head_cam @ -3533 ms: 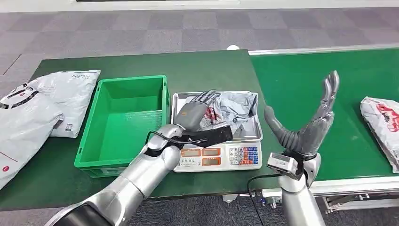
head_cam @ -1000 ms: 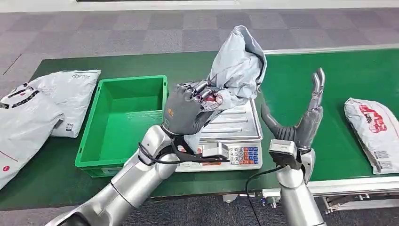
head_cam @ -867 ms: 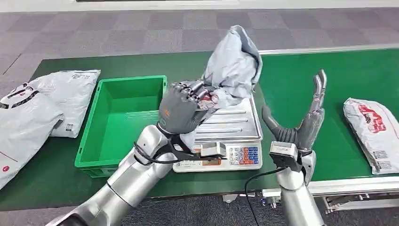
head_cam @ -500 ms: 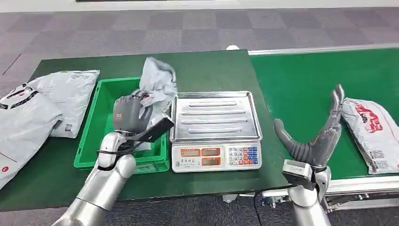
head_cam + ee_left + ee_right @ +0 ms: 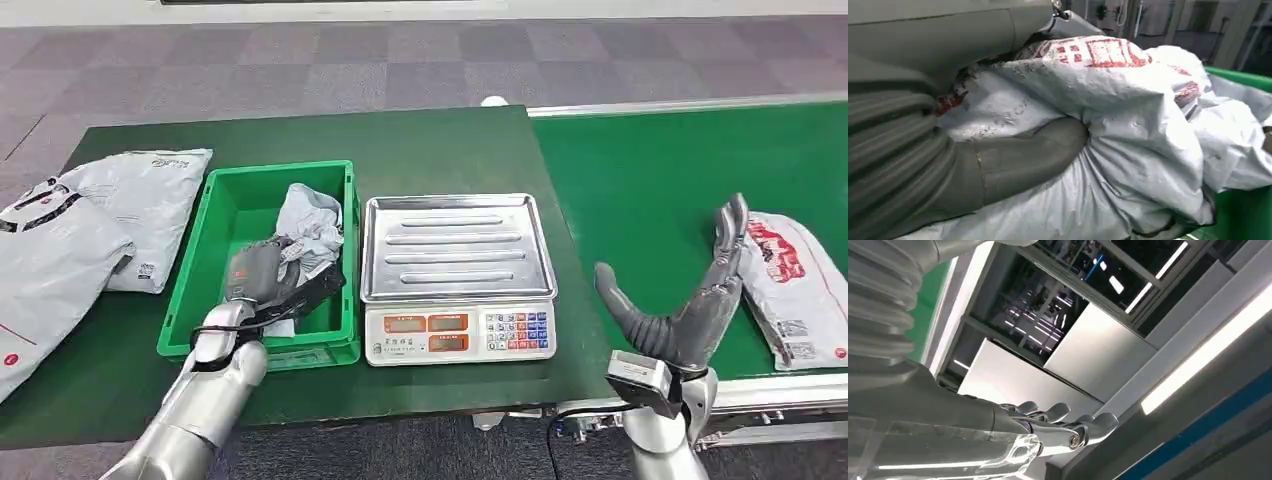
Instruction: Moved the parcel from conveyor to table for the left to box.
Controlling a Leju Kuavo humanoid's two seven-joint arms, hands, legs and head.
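My left hand [image 5: 258,274] is down inside the green box [image 5: 218,205] and grips a crumpled grey parcel [image 5: 308,222] with red print. In the left wrist view the thumb [image 5: 1023,160] presses into the parcel [image 5: 1128,125], with the box wall [image 5: 1243,215] beside it. My right hand [image 5: 690,300] is open with fingers spread, raised over the front of the green conveyor [image 5: 650,170]. A second grey parcel [image 5: 795,280] lies on the belt right next to that hand's fingertips.
An electronic scale [image 5: 455,275] with a bare steel tray stands between the box and the conveyor. Two large grey parcels [image 5: 90,225] lie on the table at the far left. The conveyor's front rail [image 5: 770,395] runs by my right arm.
My left hand carried the grey parcel from above the scale leftward and lowered it into the green box. My right hand shifted right and lower; the belt parcel drew closer to it.
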